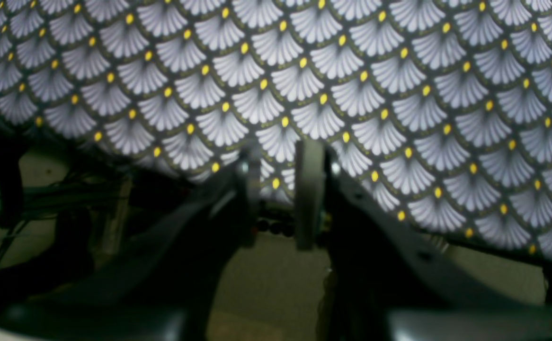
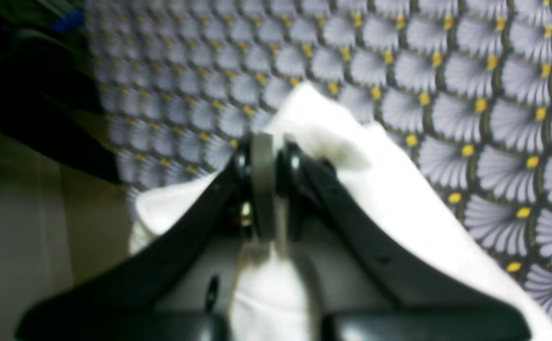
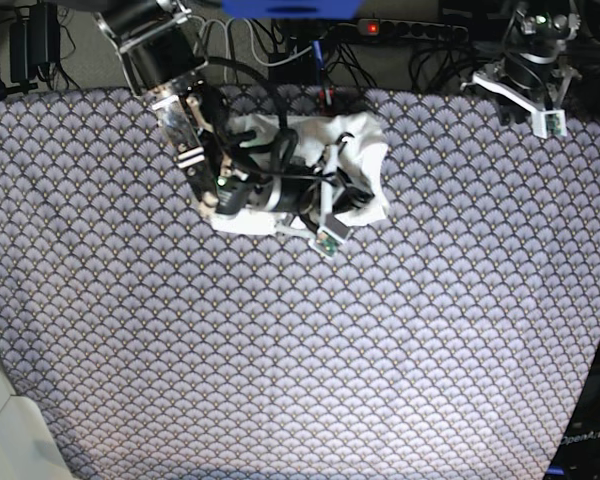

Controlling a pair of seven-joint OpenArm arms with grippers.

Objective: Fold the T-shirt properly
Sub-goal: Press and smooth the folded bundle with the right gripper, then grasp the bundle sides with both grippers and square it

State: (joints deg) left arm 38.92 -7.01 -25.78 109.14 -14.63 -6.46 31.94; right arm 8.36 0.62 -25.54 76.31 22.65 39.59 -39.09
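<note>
White T-shirt (image 3: pixel 365 150) half under right arm (image 3: pixel 250 185)

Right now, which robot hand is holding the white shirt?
The right gripper, pinched shut on the T-shirt. The left gripper holds nothing, off at the table's edge.

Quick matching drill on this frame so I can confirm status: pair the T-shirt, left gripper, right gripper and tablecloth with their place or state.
Things:
1. T-shirt
2. left gripper
3. right gripper
4. tablecloth

States:
a. jaws apart, holding nothing, at the table's far edge
b. fan pattern with yellow dots
c. white, bunched up near the far edge
d. jaws closed on white cloth

Pairs: 1-c, 2-a, 3-d, 4-b
</note>
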